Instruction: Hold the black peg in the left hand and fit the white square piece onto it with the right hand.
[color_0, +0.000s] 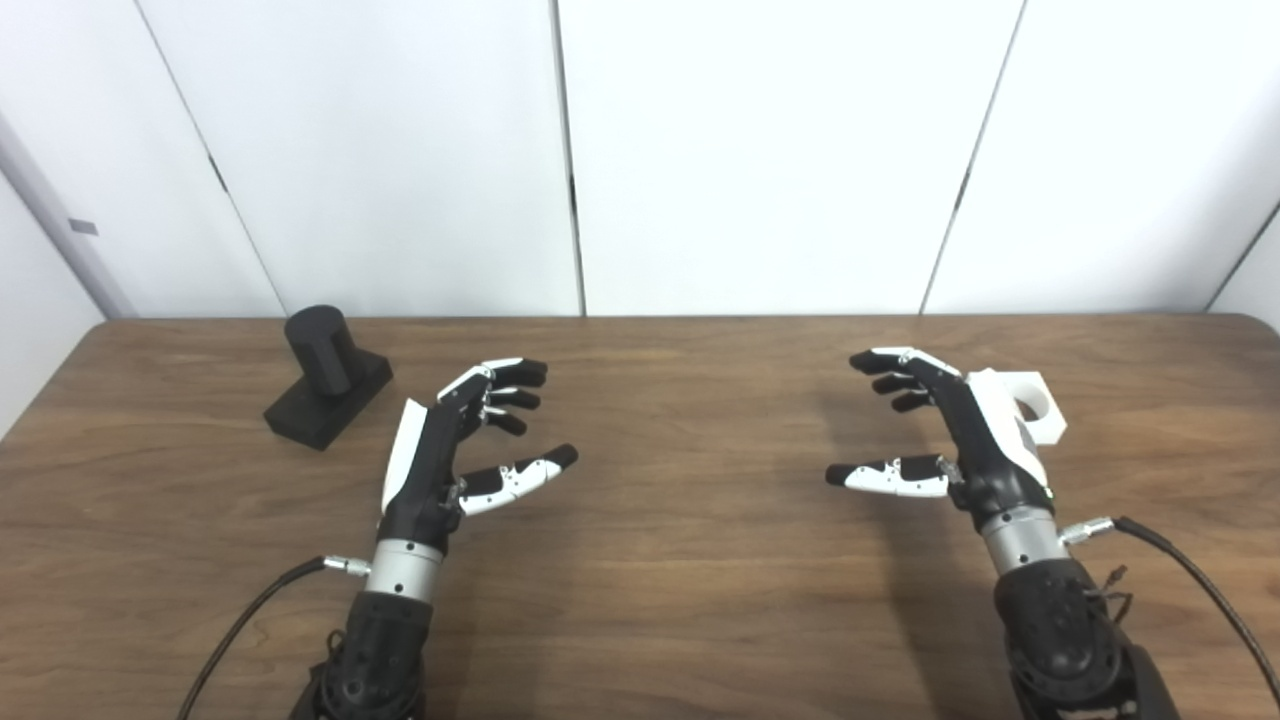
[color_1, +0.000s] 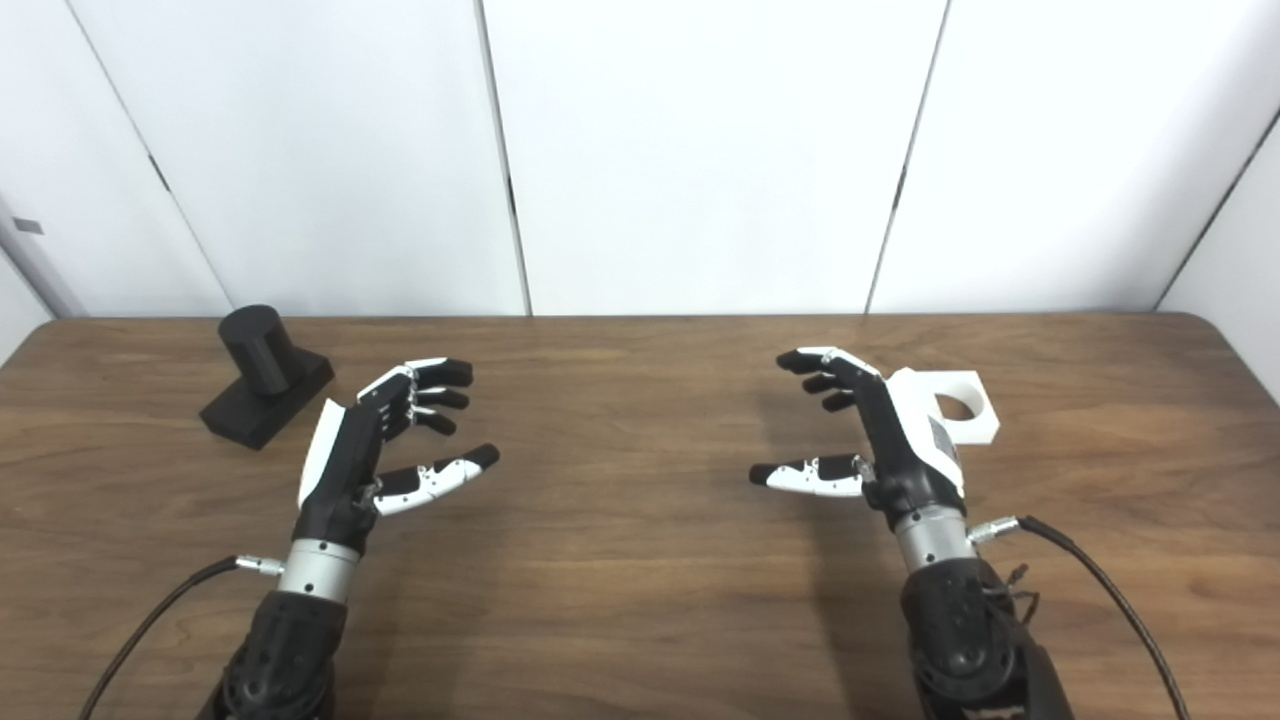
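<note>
The black peg (color_0: 326, 385), a short cylinder on a black square base, stands on the wooden table (color_0: 660, 600) at the far left. My left hand (color_0: 455, 445) is open, just right of the peg and apart from it, holding nothing. The white square piece (color_1: 958, 404) with a round hole lies flat at the right, partly hidden behind my right hand (color_1: 880, 435). That hand is open too, fingers spread and pointing toward the middle, not touching the piece.
White wall panels rise behind the table's far edge (color_0: 640, 317). A cable (color_0: 1200, 590) trails from the right wrist and another cable (color_0: 250, 620) from the left wrist.
</note>
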